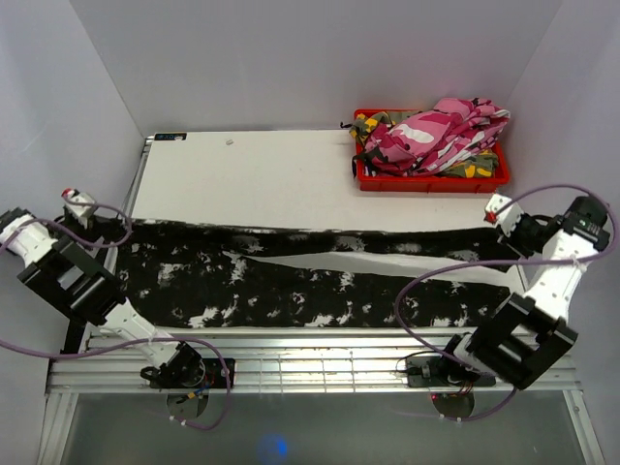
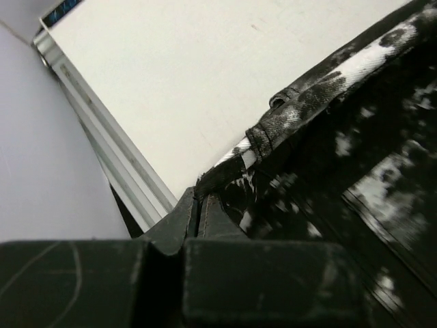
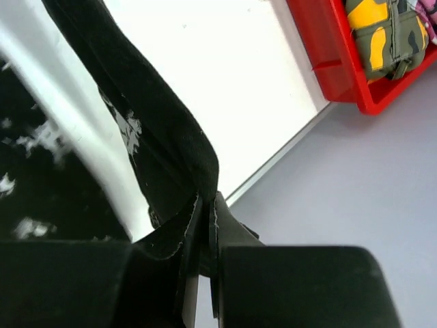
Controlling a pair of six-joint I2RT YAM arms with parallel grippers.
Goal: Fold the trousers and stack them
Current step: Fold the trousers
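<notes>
Holding black trousers (image 1: pixel 291 281) stretched L-R across near half of table (image 1: pixel 252 174). Clenched on cloth at both ends w/ L fingers (image 2: pixel 179 219) & R fingers (image 3: pixel 232 229). Heaped in red bin (image 1: pixel 426 182) at far right: camo pairs (image 1: pixel 436 131).

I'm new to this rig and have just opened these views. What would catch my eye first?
The black trousers with white splotches lie stretched across the near half of the table. The left gripper and the right gripper are each shut on one end of them. In the far right corner a red bin is heaped with pink-white camouflage trousers.
</notes>
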